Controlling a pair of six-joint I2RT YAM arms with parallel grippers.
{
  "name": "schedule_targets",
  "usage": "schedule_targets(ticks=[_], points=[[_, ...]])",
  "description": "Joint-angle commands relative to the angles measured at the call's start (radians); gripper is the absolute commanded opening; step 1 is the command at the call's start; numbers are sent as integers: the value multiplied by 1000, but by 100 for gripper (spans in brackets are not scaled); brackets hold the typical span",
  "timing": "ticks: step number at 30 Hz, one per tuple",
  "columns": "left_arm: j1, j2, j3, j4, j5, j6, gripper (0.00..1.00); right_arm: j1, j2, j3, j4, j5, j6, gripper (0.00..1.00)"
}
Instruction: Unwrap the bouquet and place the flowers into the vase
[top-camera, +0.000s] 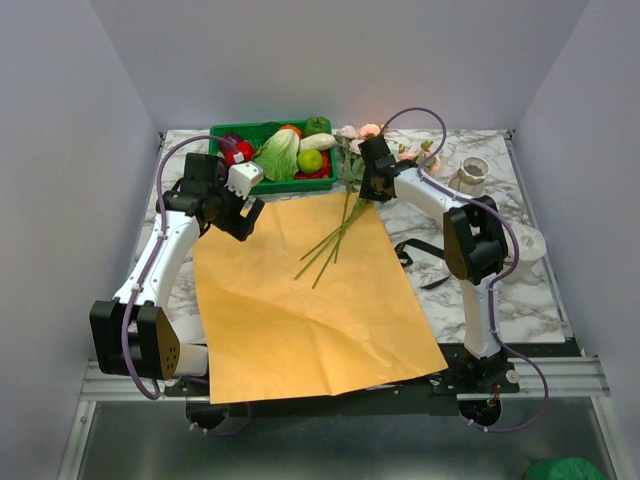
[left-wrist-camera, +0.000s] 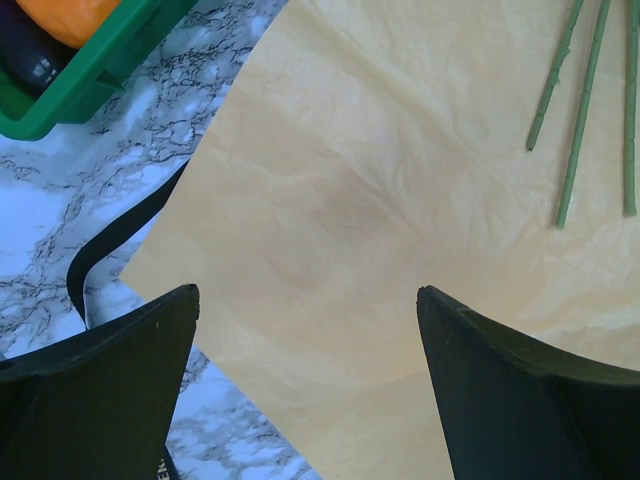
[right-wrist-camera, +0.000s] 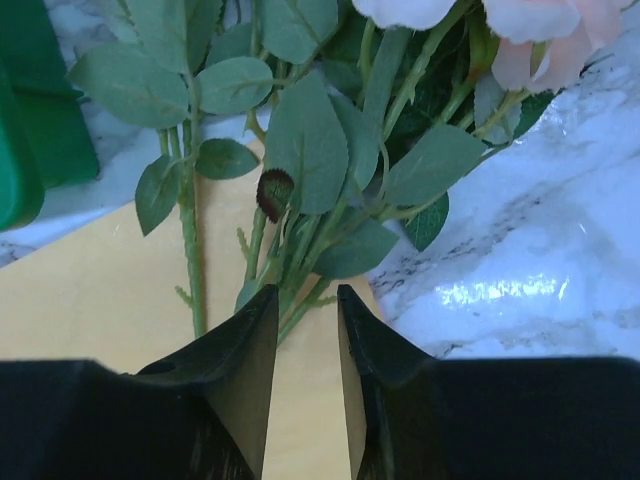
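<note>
Unwrapping done, orange paper (top-camera: 300, 300) flat on bench (top-camera: 530, 290); picking up flowers (top-camera: 340, 225) at its far edge. Right claw (right-wrist-camera: 307, 300) narrowed around their stems, firm hold impossible to tell; left claw (left-wrist-camera: 308, 300) wide open, empty. Next: lift, carry to vase (top-camera: 470, 175) far right, stems down

Paper (top-camera: 300, 300) lies flat mid-table; flowers (top-camera: 335, 235) cross its far edge, right gripper (top-camera: 369, 190) over their stems. Tray (top-camera: 222, 131) far left, vase (top-camera: 470, 176) far right.
</note>
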Motion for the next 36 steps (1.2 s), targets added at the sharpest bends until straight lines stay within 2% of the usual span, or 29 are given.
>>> schedule_targets(ticks=[1, 11, 13, 14, 15, 16, 18, 23, 27, 36], points=[[-5, 17, -10, 20, -18, 13, 99, -18, 64, 54, 12, -37, -22, 38], [-3, 37, -11, 29, -23, 19, 99, -29, 139, 133, -12, -97, -22, 38], [-3, 32, -11, 28, -23, 21, 99, -29, 142, 133, -19, -113, -11, 32], [-3, 29, -11, 29, -23, 22, 99, -29, 141, 127, -19, -116, -7, 27], [-3, 26, -11, 28, -23, 24, 99, -28, 129, 121, -19, -120, -2, 17], [-2, 20, -14, 28, -23, 25, 99, -28, 119, 101, -19, -126, -3, 13], [-3, 17, -17, 29, -24, 27, 99, -26, 64, 70, -9, -117, -2, 9], [-3, 17, -20, 39, -29, 28, 99, -15, -98, -103, 83, -96, -14, 9], [-3, 12, -17, 40, -29, 24, 99, 9, -241, -208, 158, -79, -39, 2], [-3, -24, -36, 40, -31, 22, 99, 54, -514, -364, 294, -80, -109, 1]])
